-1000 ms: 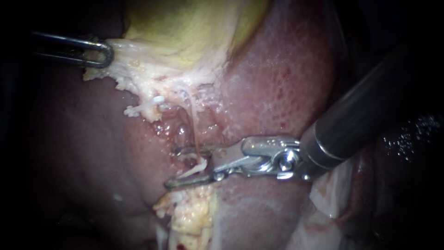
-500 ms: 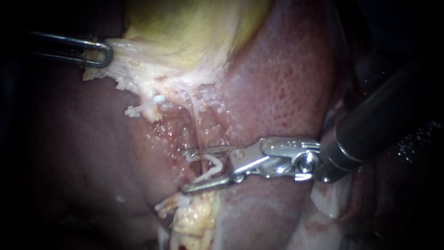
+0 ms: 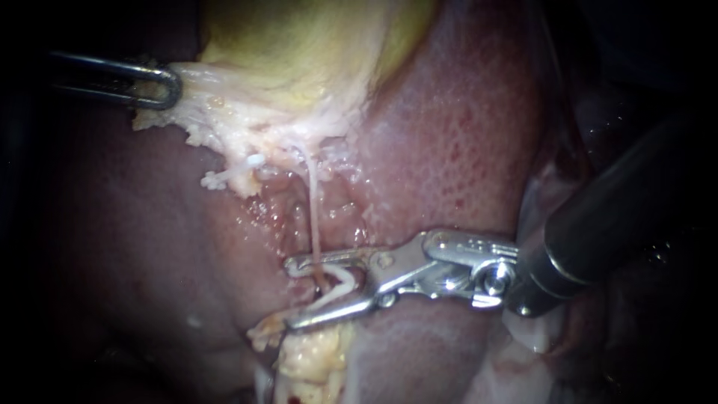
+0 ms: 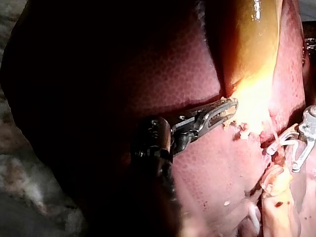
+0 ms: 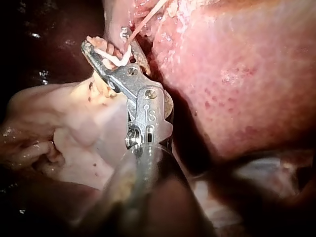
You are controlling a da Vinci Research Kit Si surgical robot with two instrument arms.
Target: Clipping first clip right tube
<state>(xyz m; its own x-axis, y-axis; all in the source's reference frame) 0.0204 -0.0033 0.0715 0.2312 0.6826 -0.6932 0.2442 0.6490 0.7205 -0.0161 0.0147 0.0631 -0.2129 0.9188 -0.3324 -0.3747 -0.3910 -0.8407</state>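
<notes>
A thin pale tube [image 3: 313,209] runs down from the pale tissue under the yellow-green gallbladder [image 3: 299,45] across the liver [image 3: 449,135]. My right instrument [image 3: 292,293] comes in from the right. Its jaws stand wide apart around the lower end of the tube and carry a white clip [image 3: 342,280], whose legs lie along both jaws. The right wrist view shows the same: right instrument [image 5: 105,39], clip [image 5: 114,57], and tube [image 5: 148,17] passing between the jaws. My left instrument [image 3: 166,86] is shut on the pale tissue at the gallbladder's edge, as the left wrist view confirms for the left instrument [image 4: 228,106].
A lump of yellow fat [image 3: 314,359] lies just below the right jaws. Pale loose tissue [image 3: 535,329] sits under the right shaft. A short white stump [image 3: 239,170] sticks out beside the top of the tube.
My right instrument drew back to the right, then dropped lower, so the jaws and clip now sit around the tube's lower end. The tube now hangs straighter. The left instrument held still.
</notes>
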